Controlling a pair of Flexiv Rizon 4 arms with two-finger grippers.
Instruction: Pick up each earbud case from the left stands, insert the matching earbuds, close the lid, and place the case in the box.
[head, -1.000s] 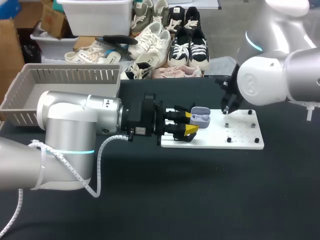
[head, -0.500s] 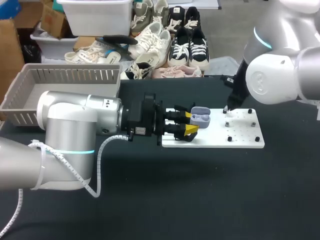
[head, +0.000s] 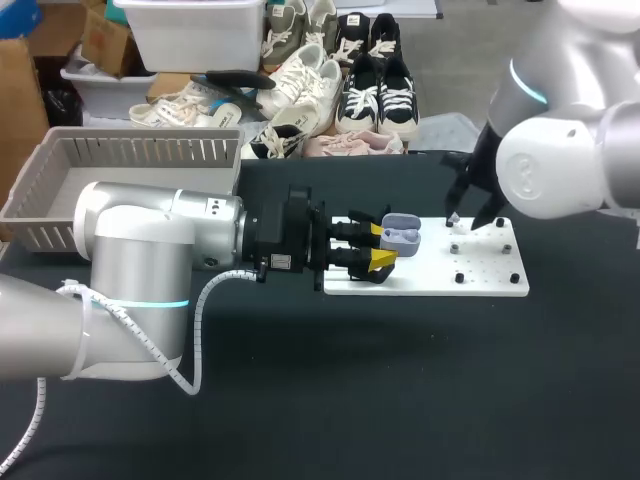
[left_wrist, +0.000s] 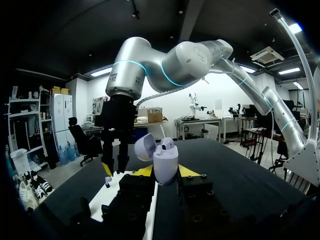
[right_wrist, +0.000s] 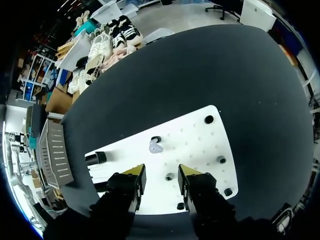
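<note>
Black table (head: 300, 400): left gripper (head: 380, 245) clamped open earbud case (head: 402, 236) upright for filling; right gripper (right_wrist: 159, 180), fingers apart, hovered above loose earbud (right_wrist: 155, 146) near white board (head: 480, 280) far edge.

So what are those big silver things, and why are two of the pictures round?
They are two robot arms working at a black table. One picture looks down from a camera up above. The two round ones come from little cameras on each arm's wrist, looking out along its fingers. The left arm has its yellow-tipped jaws shut on a small earbud case with its lid flipped open. The right arm has its jaws open just above a white board, right over a tiny earbud lying on it. A grey basket sits at the back, beside the left arm.
</note>
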